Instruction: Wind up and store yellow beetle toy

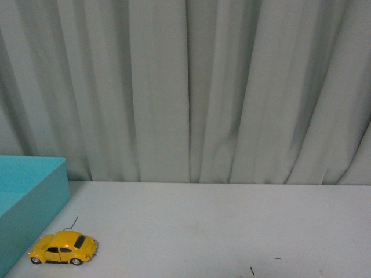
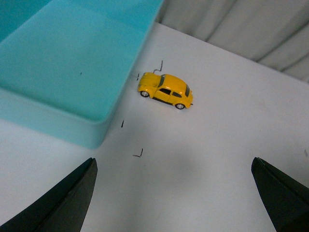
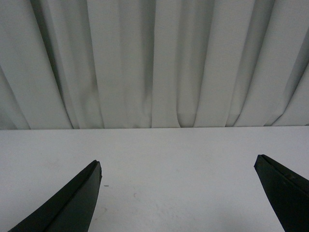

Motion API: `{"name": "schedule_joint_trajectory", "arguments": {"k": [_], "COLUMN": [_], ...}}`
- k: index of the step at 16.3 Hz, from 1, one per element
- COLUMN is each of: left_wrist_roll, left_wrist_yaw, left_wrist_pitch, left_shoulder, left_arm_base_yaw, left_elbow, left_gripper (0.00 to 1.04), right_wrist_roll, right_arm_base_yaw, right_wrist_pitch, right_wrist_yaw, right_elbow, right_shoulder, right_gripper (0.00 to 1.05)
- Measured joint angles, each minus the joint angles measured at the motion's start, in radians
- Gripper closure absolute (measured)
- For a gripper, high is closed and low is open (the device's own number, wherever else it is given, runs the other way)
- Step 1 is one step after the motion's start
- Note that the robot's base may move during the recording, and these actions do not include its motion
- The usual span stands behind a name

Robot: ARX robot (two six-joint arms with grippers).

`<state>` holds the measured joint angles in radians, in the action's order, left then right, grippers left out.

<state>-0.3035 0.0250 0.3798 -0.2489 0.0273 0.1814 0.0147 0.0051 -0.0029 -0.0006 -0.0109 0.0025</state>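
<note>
The yellow beetle toy [image 1: 62, 248] stands on its wheels on the white table, at the front left, just beside the turquoise box [image 1: 29, 202]. In the left wrist view the yellow beetle toy [image 2: 165, 90] lies well ahead of my open left gripper [image 2: 174, 166], a short gap from the corner of the turquoise box [image 2: 63, 82]. Nothing is between the left fingers [image 2: 67, 198]. My right gripper [image 3: 177, 166] is open too, over bare table facing the curtain; the toy does not show in its view. Neither arm shows in the front view.
A grey-white curtain [image 1: 191, 87] hangs along the table's far edge. Small dark marks [image 2: 138, 154] dot the tabletop near the box and toy, and others [image 1: 252, 270] sit at the front right. The box interior looks empty.
</note>
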Motion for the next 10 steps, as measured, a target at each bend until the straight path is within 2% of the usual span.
{"name": "schedule_joint_trajectory", "arguments": {"k": [1,3,7,10], "left_wrist_roll": [-0.076,-0.112,-0.024,0.101], "left_wrist_yaw": [-0.037,-0.098,-0.090,-0.080], "left_wrist_pitch": [0.000,-0.166,-0.562,-0.727], "left_shoulder": [-0.005,-0.136,-0.613,-0.949], "left_arm_base_yaw": [0.055,0.167,0.132,0.072], "left_elbow": [0.003,0.047,0.222,0.400], "left_gripper": [0.07,0.07,0.07,0.07], "right_wrist_roll": [0.000,0.000,0.000,0.000], "right_arm_base_yaw": [0.000,-0.001,-0.001,-0.001], "right_wrist_pitch": [-0.002,-0.001,0.000,-0.001], "right_wrist_yaw": [0.002,0.001,0.002,0.001], "right_elbow": [0.000,0.000,0.000,0.000], "right_shoulder": [0.000,0.000,0.000,0.001], "right_gripper": [0.07,0.07,0.07,0.07]}}
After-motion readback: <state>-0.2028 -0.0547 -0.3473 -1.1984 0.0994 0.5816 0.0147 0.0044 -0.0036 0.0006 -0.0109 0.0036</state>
